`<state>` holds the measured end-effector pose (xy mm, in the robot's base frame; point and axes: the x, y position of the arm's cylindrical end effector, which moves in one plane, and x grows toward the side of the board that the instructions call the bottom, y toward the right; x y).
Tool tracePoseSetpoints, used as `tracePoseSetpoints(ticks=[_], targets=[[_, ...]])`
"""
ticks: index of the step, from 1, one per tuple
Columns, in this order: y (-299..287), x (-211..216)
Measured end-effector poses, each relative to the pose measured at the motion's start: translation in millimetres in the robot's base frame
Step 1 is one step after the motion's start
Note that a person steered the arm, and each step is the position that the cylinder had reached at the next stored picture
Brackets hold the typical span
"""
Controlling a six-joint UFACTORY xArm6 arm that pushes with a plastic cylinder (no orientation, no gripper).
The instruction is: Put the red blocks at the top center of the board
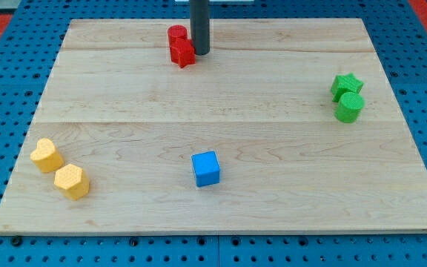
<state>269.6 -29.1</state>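
Note:
Two red blocks sit touching near the view's top, a little left of centre: a red cylinder (pixel 176 34) behind and a red star-like block (pixel 182 53) in front. My tip (pixel 200 53) is at the right side of the star-like red block, touching or nearly touching it. The dark rod rises straight up out of the view's top edge.
The wooden board (pixel 221 193) lies on a blue perforated table. A blue cube (pixel 206 168) sits at bottom centre. A green star (pixel 345 84) and green cylinder (pixel 349 107) sit at the right. A yellow heart-like block (pixel 46 155) and yellow hexagon-like block (pixel 72 181) sit bottom left.

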Motion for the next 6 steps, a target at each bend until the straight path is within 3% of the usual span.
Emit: tracePoseSetpoints(ticks=[1, 3, 4, 5, 6], targets=[[32, 59], [-38, 9], [-34, 13], [-78, 54], [-152, 18]])
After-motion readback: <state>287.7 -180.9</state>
